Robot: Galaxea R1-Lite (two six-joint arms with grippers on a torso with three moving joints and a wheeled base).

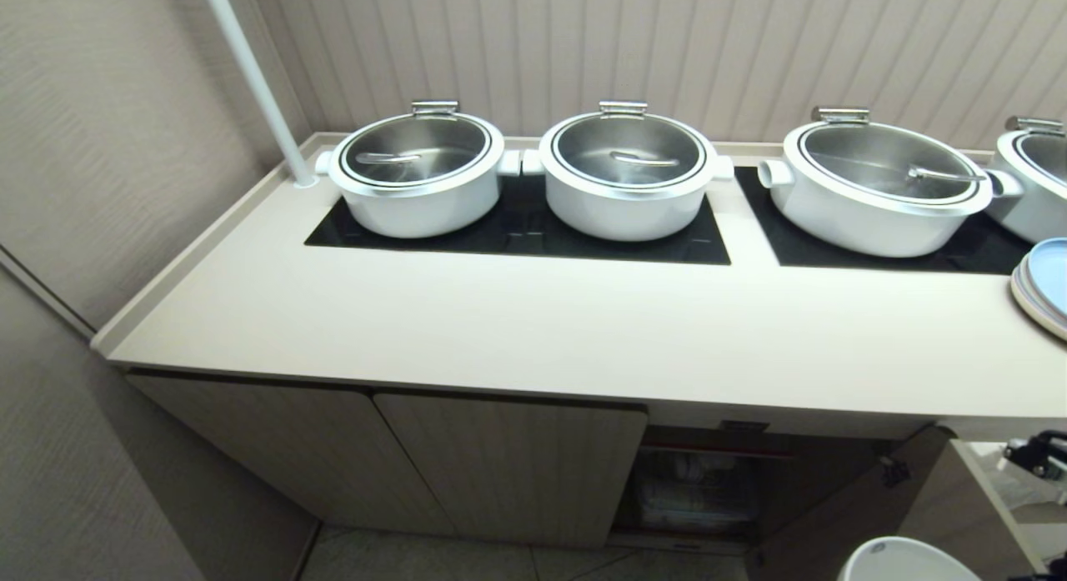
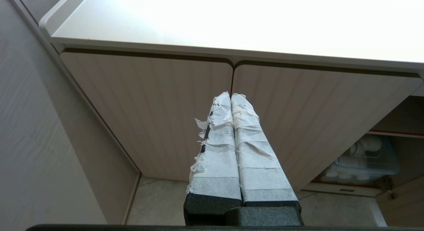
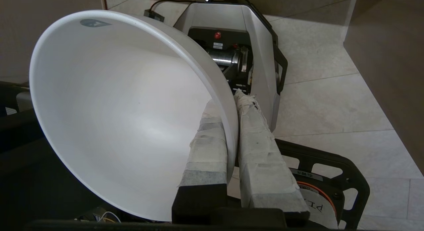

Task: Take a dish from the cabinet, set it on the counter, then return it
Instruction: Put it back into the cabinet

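My right gripper (image 3: 230,103) is shut on the rim of the dish (image 3: 126,111), a plain white bowl, with one taped finger inside and one outside. The dish is held tilted above the floor and my own base. In the head view only its rim (image 1: 904,562) shows, at the bottom right, below the counter (image 1: 533,331) and in front of the cabinet (image 1: 508,464). The cabinet's right door (image 1: 842,514) stands open onto a dark compartment (image 1: 700,481). My left gripper (image 2: 232,95) is shut and empty, parked facing the two closed cabinet doors (image 2: 149,108).
Several large white lidded pots (image 1: 417,177) stand on black cooktop panels at the counter's back. Pale blue plates (image 1: 1046,285) sit at its right edge. A white pole (image 1: 250,72) rises from the left rear corner. A clear bin of white dishes (image 2: 364,161) sits inside the cabinet.
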